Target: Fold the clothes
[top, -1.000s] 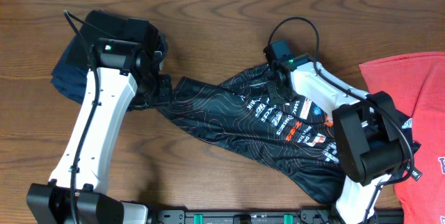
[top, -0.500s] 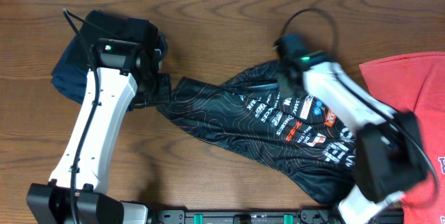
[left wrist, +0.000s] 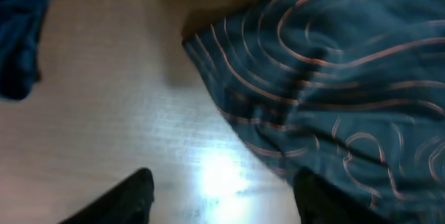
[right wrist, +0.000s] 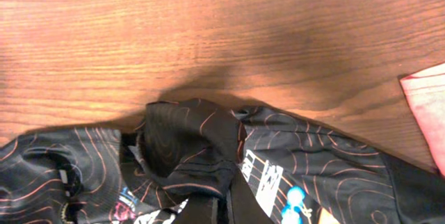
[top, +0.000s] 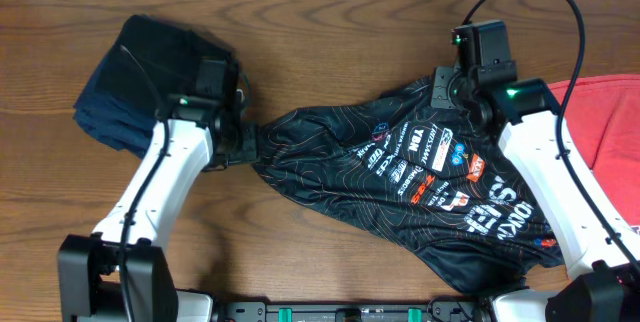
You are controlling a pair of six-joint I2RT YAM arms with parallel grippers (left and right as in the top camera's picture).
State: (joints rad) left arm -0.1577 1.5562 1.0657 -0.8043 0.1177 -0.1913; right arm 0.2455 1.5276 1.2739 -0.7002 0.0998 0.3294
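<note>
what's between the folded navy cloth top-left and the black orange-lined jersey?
Overhead: only the left pincer, over bare wooden table, separates folded navy cloth from black orange-lined jersey. Left wrist view shows that bare wood.

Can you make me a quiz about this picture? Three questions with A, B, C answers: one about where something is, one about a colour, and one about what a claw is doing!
1. Where is the red T-shirt?
A. At the far right
B. Under the left arm
C. On top of the black jersey

2. What colour are the thin wavy lines on the black jersey?
A. Green
B. Orange
C. Purple

3. What is the right claw doing?
A. Hanging open over bare wood
B. Pinching a bunch of the black jersey
C. Holding the red T-shirt

Answers:
1 A, because only its edge peeks in at the right side of the overhead view.
2 B, because both wrist views show orange curves on the dark cloth.
3 B, because the right wrist view shows jersey cloth gathered up into it.
</note>
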